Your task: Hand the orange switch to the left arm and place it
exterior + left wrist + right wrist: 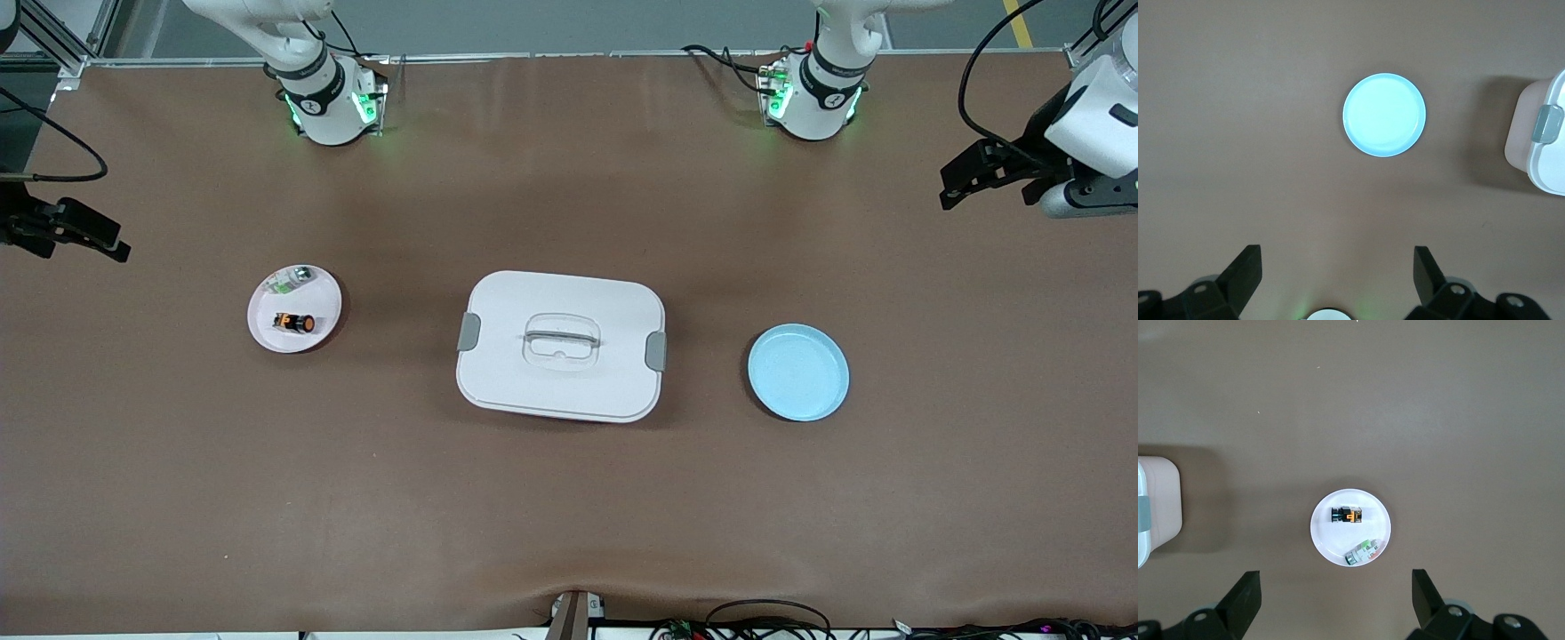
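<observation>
L gripper (1337, 277) hung w/ jaws spread wide, holding nothing, up over the bare brown table (569, 498) at the left arm's end, close to the table edge in the front view; R gripper (1336, 600) likewise wide apart & empty, up at the right arm's end by that edge. Both arms waited, drawn back toward the table's ends, so the whole middle strip was open. Orange switch (295, 322) lay on its side on a small white plate (267, 331) toward the right arm's end, w/ a small green-and-clear part (296, 278) on the same plate, farther from the front cam than the switch & apart from it. White box (560, 345) sat mid-table, lid on, grey latches at both short sides, betw. the white plate and a light blue plate (798, 372) toward the left arm's end; clear gaps of bare table on each side of the box. Lots of free table nearer the front cam. L wrist view showed the blue plate + one latched corner of the box; R wrist view showed the white plate w/ both parts + one box edge. Only the front view showed the arm bases and all three items at once.
</observation>
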`<state>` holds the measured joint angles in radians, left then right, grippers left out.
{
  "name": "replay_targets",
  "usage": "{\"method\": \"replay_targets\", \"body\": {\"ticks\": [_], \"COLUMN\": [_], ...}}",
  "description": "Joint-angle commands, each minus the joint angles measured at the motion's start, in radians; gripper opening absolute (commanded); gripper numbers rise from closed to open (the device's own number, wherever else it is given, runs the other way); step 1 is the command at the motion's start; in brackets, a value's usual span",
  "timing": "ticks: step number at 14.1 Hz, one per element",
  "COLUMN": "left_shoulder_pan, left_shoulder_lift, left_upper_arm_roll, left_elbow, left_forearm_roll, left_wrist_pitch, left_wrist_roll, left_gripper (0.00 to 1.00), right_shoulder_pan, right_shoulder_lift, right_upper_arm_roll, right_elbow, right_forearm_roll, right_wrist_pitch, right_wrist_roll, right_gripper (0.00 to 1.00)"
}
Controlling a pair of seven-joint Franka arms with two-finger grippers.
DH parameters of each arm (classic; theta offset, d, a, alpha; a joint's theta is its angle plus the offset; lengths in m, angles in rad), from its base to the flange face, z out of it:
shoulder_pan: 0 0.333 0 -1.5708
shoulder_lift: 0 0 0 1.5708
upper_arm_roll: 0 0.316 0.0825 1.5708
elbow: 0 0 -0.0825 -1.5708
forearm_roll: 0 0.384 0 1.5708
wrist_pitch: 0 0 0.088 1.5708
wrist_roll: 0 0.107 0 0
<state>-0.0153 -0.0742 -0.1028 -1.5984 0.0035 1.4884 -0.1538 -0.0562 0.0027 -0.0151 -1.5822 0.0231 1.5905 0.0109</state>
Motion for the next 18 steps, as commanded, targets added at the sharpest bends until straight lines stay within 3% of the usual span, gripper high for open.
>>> {"method": "replay_targets", "body": {"ticks": [1, 7, 18], "left_shoulder_pan": [0.012, 0.017, 0.017], "left_shoulder_lift": [0.01, 0.024, 0.025], "left_upper_arm_roll": [0.002, 0.003, -0.002], "left_elbow": [0.023, 0.06, 0.046], "left_forearm_roll": [-0.011, 0.012, 0.013], "left_wrist_pitch": [-0.016, -0.019, -0.05], "left_wrist_roll": [0.023, 0.007, 0.003], "left_gripper": [1.0, 1.0, 1.0], "right_shoulder_pan": [-0.002, -0.001, -0.002], "right_shoulder_lift": [-0.004, -0.004, -0.004], "right_upper_arm_roll": [0.003, 0.003, 0.001], "right_elbow": [0.002, 0.002, 0.021], "right_forearm_roll": [-0.002, -0.002, -0.006], "right_wrist_pitch": [-0.009, -0.009, -0.009], "right_wrist_roll": [-0.005, -0.005, -0.005], "right_gripper": [1.0, 1.0, 1.0]}}
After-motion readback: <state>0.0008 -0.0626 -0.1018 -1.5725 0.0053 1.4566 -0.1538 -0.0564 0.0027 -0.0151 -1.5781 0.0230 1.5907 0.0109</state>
